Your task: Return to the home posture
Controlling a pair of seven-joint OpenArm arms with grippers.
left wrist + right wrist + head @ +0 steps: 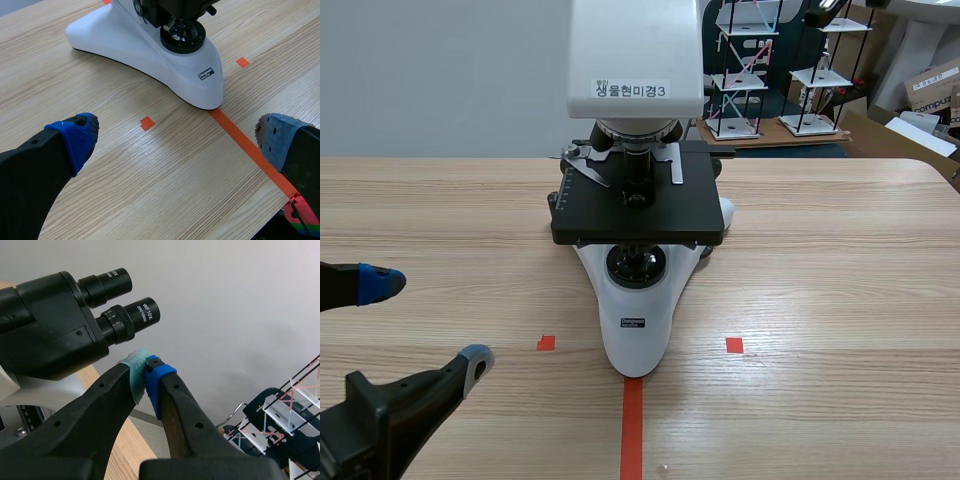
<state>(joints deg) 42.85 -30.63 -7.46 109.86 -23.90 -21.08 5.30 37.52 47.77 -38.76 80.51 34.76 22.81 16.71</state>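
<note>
The microscope (636, 200) stands on the counter (840, 280) ahead of my spread left jaws, its base just beyond their tips. My right jaws, pressed together, sit just beside its eyepieces (125, 315), with racks (295, 410) well beyond.

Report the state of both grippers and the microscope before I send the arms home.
left gripper: open, empty, low over the table, clear of the microscope base.
right gripper: shut on nothing, raised close by the eyepieces.
microscope: upright on the table, base tip at the end of the tape line, held by neither gripper.
eyepieces: both uncapped.
</note>
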